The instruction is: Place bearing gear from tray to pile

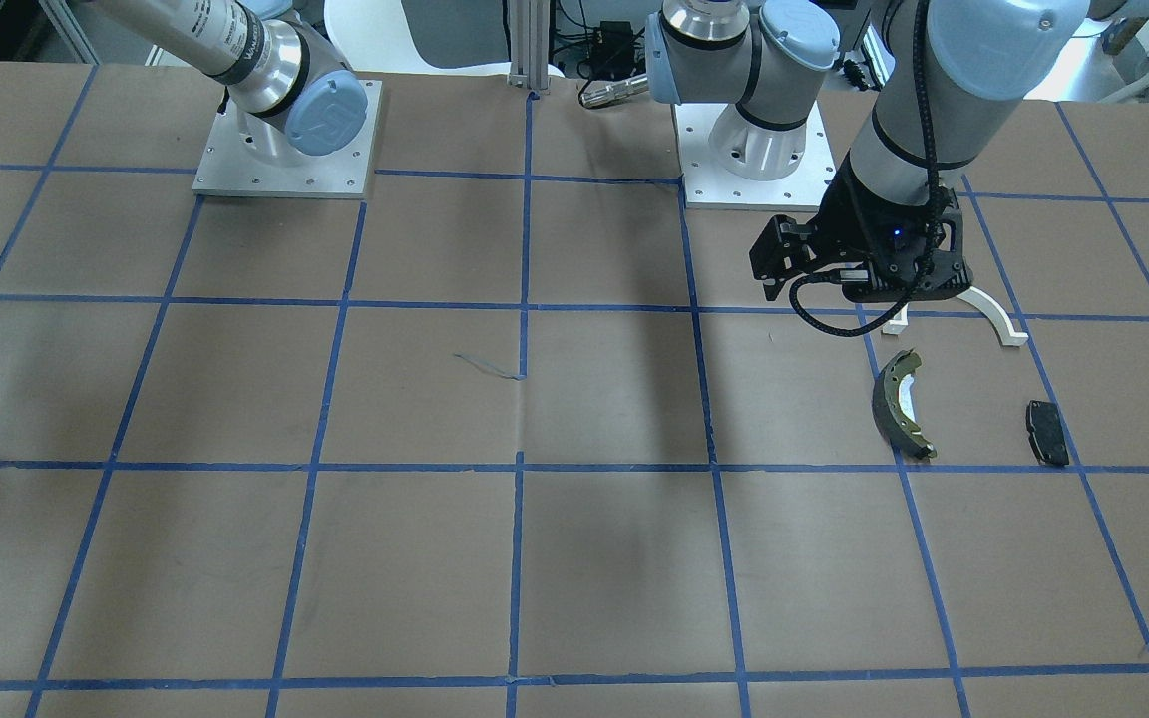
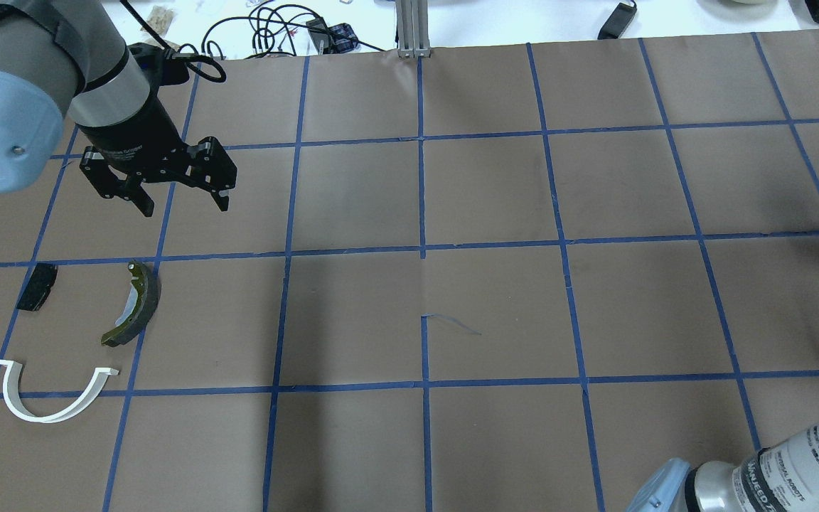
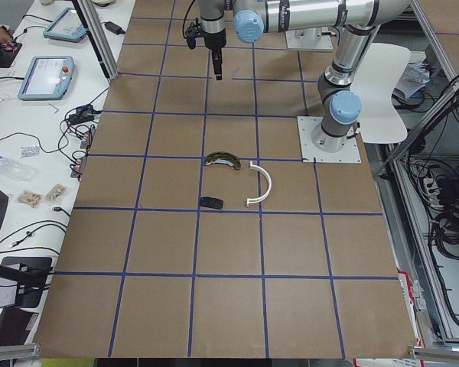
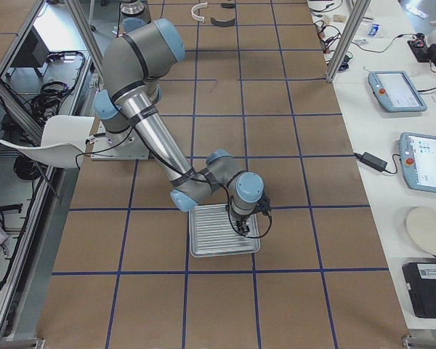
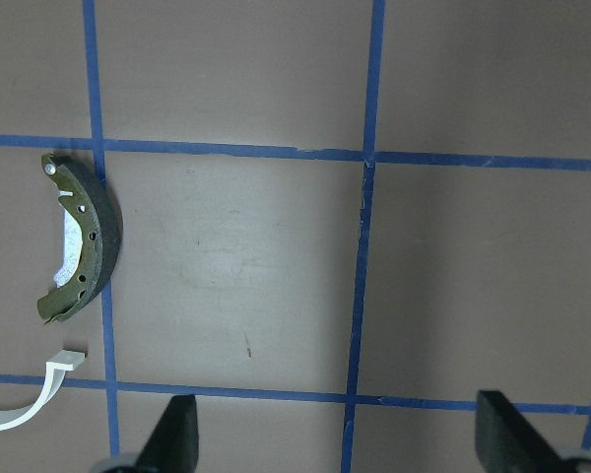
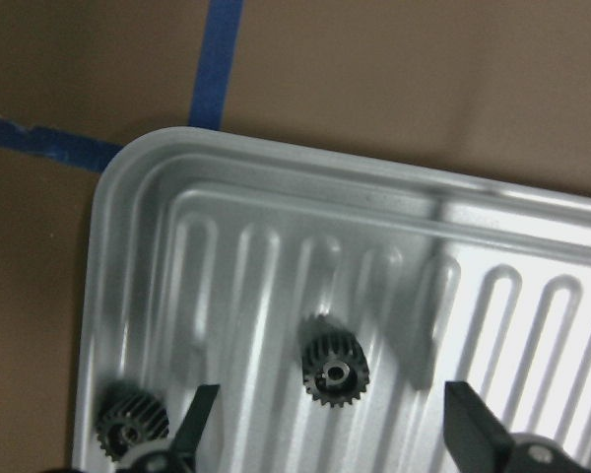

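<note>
Grasp stage of the pick, as judged. The right gripper (image 6: 330, 399), fingers spread and holding nothing, hangs over the tray (image 6: 276, 187). One bearing gear (image 6: 332, 372) lies flat on the tray's ribbed base near a corner, centred between the fingers. A second gear (image 6: 131, 429) sits by the tray's side wall, beside one finger. The next move probably calls for a straight descent, closing on the centred gear alone. The pile (image 2: 132, 304) lies well apart from the tray, and the left gripper (image 2: 182, 203) hovers near it, spread.
</note>
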Controlling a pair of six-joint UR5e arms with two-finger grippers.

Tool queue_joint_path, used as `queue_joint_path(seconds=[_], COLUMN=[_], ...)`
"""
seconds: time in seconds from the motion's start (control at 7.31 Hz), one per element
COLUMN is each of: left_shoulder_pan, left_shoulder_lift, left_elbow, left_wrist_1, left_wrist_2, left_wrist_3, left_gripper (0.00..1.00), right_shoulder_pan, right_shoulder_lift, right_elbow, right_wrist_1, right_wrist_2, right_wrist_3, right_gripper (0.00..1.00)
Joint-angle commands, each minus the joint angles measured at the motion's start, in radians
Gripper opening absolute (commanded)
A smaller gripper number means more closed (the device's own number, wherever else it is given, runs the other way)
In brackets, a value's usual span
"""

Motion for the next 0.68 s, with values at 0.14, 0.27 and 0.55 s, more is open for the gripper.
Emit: queue_joint_path(seconds=[0.14, 0.27, 0.55], left_shoulder_pan=[0.000, 0.000, 0.000], left_shoulder_lift=[-0.001, 0.002, -0.002], left_elbow=[-0.001, -0.001, -0.001], left_wrist_1=[0.000, -0.002, 0.000], left_wrist_2=[0.002, 0.003, 0.017], left_wrist_3=[0.000, -0.002, -0.002], left_gripper=[1.00, 1.00, 1.00], right_shoulder_pan=[0.000, 0.000, -0.002], right_shoulder_lift=[0.009, 0.009, 0.013], right_elbow=[0.009, 0.009, 0.009], right_wrist_1=[-0.001, -0.011, -0.038], right_wrist_2=[-0.001, -0.002, -0.002], right_wrist_3=[0.022, 0.032, 0.032], right_gripper=[0.48, 0.48, 0.48])
